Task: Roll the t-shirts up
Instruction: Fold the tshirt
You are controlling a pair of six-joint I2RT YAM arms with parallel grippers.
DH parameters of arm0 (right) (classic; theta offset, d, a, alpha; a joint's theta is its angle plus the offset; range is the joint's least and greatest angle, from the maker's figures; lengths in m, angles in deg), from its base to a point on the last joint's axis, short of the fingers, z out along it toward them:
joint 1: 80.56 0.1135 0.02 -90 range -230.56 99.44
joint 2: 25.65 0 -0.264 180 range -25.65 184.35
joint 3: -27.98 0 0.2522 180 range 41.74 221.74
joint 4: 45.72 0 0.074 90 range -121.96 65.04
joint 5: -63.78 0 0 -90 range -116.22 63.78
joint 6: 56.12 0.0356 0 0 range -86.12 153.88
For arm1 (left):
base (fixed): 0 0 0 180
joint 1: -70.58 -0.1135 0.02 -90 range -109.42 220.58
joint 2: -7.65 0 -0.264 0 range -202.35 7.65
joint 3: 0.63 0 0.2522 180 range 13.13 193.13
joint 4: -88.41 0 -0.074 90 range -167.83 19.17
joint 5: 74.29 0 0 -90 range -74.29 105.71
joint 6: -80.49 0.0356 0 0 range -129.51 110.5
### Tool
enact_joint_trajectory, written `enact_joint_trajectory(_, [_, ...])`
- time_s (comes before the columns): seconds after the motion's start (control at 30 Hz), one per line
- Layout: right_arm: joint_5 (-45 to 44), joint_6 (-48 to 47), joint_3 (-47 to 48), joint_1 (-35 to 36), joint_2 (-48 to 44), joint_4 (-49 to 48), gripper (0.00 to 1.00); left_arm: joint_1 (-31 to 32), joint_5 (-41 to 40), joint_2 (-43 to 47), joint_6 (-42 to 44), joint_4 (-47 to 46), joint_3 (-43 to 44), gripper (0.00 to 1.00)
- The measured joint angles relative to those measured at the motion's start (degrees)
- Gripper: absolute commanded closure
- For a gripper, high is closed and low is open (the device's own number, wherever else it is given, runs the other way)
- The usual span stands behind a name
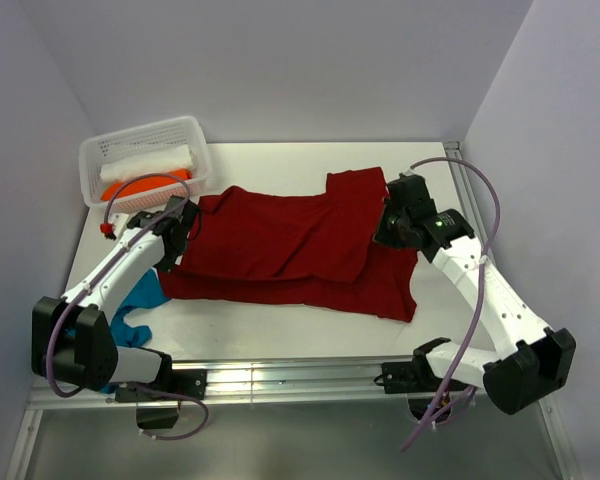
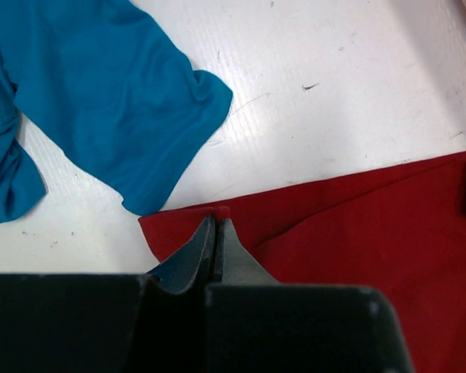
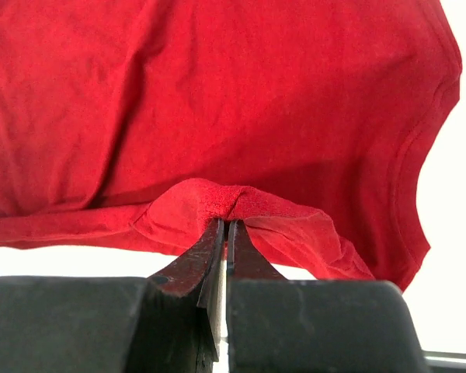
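A dark red t-shirt lies spread across the middle of the table, its far part folded over the near part. My left gripper is at the shirt's left edge, shut on a corner of the dark red t-shirt, with the left gripper low over the table. My right gripper is at the shirt's right edge. In the right wrist view the right gripper is shut on a pinched, raised fold of the dark red t-shirt. A teal-blue t-shirt lies crumpled under the left arm; the teal-blue t-shirt lies just beside the red corner.
A white perforated basket stands at the back left, holding a rolled white t-shirt and an orange t-shirt. Grey walls close in the table at the back and both sides. A metal rail runs along the near edge.
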Motion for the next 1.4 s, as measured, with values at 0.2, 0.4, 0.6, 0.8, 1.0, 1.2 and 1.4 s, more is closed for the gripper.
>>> enact_joint_trajectory(0.2, [0.0, 0.0, 0.8, -0.6, 4.2, -1.7, 1.00, -1.6, 0.1, -1.7, 1.9, -1.9, 1.4, 1.00])
enact_joint_trajectory(0.4, [-0.1, 0.2, 4.1, -0.8, 8.8, -2.6, 1.00, -2.5, 1.1, -3.8, 4.5, -5.9, 2.5, 1.00])
enact_joint_trajectory(0.6, [-1.8, 0.4, 6.1, -0.9, 11.6, -3.5, 1.00, -2.5, 1.5, -7.0, 6.4, -8.7, 3.3, 1.00])
enact_joint_trajectory(0.8, [-3.0, 1.4, 6.0, -2.3, 11.1, -3.6, 1.00, -2.5, 1.5, -10.1, 8.3, -10.1, 5.6, 1.00])
enact_joint_trajectory(1.0, [-5.1, 2.1, 6.0, -2.7, 10.9, -3.6, 1.00, -2.5, 2.3, -10.2, 9.2, -12.0, 5.7, 1.00])
enact_joint_trajectory(1.2, [-6.1, 2.8, 6.0, -2.9, 10.8, -3.6, 1.00, -2.5, 2.7, -12.7, 10.0, -13.2, 6.4, 0.99])
enact_joint_trajectory(1.4, [-6.5, 3.2, 4.7, -3.4, 9.6, -3.7, 1.00, -2.5, 3.2, -13.2, 11.1, -14.4, 6.4, 0.99])
